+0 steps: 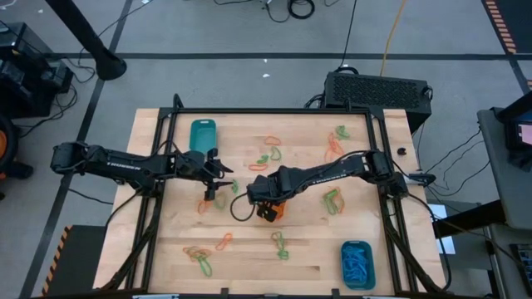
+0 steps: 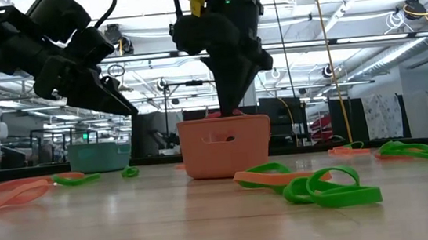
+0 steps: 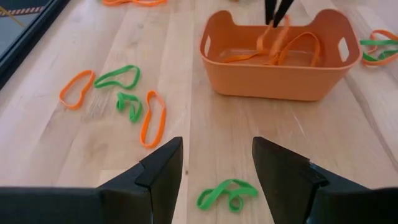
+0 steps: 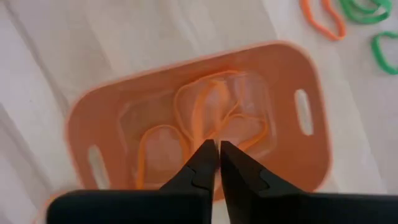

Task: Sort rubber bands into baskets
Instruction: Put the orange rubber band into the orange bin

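Note:
The orange basket point(image 1: 273, 213) stands at the table's middle, with orange rubber bands point(image 4: 161, 146) on its floor. My right gripper point(image 4: 218, 149) points down into it, shut on an orange band point(image 3: 268, 42). My left gripper point(image 3: 217, 174) is open and empty, above the table to the left of the basket. A green band point(image 3: 227, 194) lies on the wood below its fingers. Several loose orange and green bands point(image 3: 118, 93) lie flat around it. My right gripper pinches one orange band at its upper end point(image 4: 210, 134) between its two fingertips, from above, pointing down. The band rises from the basket floor point(image 3: 292, 57) to the fingers, and its lower part lies among the other bands.
An empty teal basket point(image 1: 202, 135) stands at the far left. A blue basket holding blue bands point(image 1: 357, 264) stands at the near right. Loose bands lie at the far middle point(image 1: 270, 154), at the right point(image 1: 332, 199) and near the front edge point(image 1: 199, 257).

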Robot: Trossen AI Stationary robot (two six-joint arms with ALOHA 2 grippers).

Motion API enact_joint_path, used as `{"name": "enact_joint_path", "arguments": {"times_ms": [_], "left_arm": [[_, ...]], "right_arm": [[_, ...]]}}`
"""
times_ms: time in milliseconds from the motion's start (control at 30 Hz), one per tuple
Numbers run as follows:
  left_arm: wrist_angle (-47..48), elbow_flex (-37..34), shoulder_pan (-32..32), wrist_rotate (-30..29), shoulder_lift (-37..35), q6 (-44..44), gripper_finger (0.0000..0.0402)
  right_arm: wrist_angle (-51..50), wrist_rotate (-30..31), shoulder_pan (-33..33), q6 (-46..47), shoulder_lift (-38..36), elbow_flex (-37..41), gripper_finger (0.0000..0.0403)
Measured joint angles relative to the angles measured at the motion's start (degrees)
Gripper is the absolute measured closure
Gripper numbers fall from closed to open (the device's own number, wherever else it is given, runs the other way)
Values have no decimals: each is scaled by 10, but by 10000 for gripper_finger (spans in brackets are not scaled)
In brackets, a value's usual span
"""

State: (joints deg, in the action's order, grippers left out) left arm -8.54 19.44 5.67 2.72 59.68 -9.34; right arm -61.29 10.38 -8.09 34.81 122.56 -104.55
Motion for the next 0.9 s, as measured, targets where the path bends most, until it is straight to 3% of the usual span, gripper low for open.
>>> {"name": "enact_joint_path", "arguments": {"times_ms": [467,600,733,900], "left_arm": [[1,0,0,0,0,0,200],[5,0,-1,34,0,1,200],[14,0,-1,85,0,0,200],[34,0,-1,91,0,0,200]], "right_arm": [[-18,-2,1,-26,-2,0,319],[-18,-2,-1,-36,-10,0,317],[29,-4,-16,-86,-14,0,317],[112,-32,-40,-173,-14,0,317]]}}
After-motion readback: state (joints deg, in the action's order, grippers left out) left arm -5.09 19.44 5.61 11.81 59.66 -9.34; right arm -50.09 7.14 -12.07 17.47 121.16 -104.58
